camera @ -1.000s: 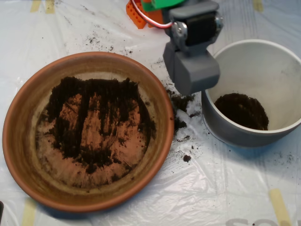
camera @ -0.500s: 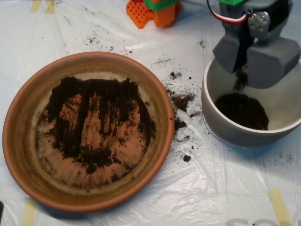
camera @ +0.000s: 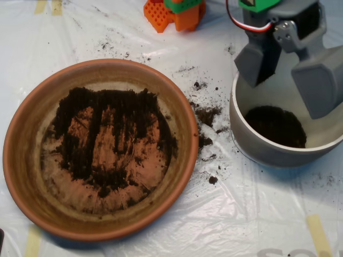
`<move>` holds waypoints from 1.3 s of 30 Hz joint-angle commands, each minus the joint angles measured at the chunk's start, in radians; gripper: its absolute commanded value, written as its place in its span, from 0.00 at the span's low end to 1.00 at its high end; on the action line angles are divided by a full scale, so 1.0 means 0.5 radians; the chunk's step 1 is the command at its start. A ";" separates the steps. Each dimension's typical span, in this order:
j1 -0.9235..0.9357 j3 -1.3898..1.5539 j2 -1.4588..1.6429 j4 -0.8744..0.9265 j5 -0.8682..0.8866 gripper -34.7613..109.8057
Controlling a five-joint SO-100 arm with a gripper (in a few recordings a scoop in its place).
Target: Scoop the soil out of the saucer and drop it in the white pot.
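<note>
At the left of the overhead view sits the saucer (camera: 21,160), a wide terracotta dish resting on the table (camera: 161,235), which is covered in clear plastic sheeting. Inside the saucer the soil (camera: 110,139) lies in a rough dark ring with streaks across the middle, and bare orange clay shows through between the streaks and along the lower part of the dish. Just right of the saucer's rim, spilled crumbs (camera: 206,115) are scattered over the plastic in the gap between the saucer and the white pot (camera: 257,144), with a few finer specks further up the sheet. At the top edge, an orange block (camera: 174,13) with a green piece on it stands on the table.

On the right stands the white pot, its rim near the saucer but not touching it. A dark heap of soil (camera: 276,126) lies on the pot's floor. The hand (camera: 292,69) hangs above the pot's upper rim, released, its two grey shell halves spread well apart, one over the left rim and one over the right side. The soil in the pot lies directly below the gap between the halves, apart from them.
</note>
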 commanded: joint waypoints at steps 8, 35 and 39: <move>0.644 0.000 0.383 0.061 0.141 0.53; 1.589 0.825 -0.430 -0.565 0.049 0.64; 1.608 0.632 -0.571 -0.522 0.046 0.64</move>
